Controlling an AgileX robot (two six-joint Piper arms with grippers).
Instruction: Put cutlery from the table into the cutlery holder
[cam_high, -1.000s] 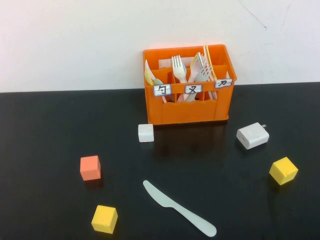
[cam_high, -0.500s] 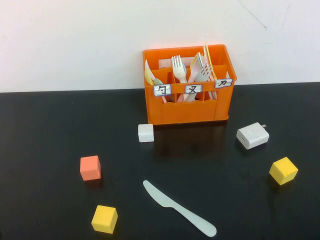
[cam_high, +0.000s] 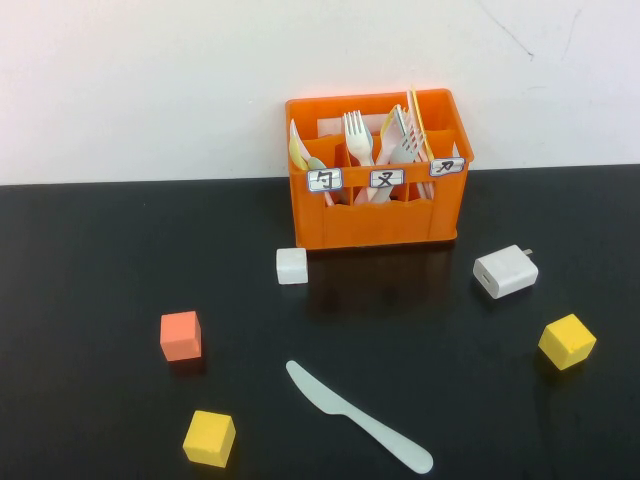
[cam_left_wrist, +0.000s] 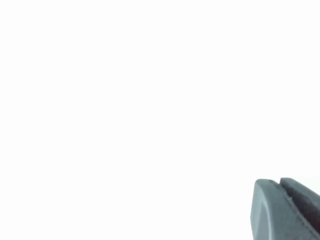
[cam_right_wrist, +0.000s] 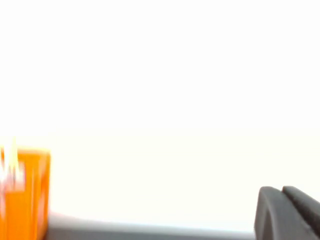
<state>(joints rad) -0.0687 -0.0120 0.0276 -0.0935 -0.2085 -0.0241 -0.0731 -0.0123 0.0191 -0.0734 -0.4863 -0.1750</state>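
Observation:
The pale mint-green knife (cam_high: 355, 415) lies flat on the black table (cam_high: 100, 260) near the front edge, its blade pointing to the back left. The orange cutlery holder (cam_high: 375, 215) stands at the back centre with white forks (cam_high: 356, 135) in it; its blurred edge shows in the right wrist view (cam_right_wrist: 25, 200). Neither gripper shows in the high view. My left gripper (cam_left_wrist: 279, 182) faces a blank white wall, its fingers together and empty. My right gripper (cam_right_wrist: 281, 190) is also shut and empty, well away from the knife.
A white cube (cam_high: 291, 266) sits in front of the holder's left corner. An orange cube (cam_high: 180, 335) and a yellow cube (cam_high: 209, 438) lie left of the knife. A white charger (cam_high: 505, 271) and another yellow cube (cam_high: 566, 341) lie at the right.

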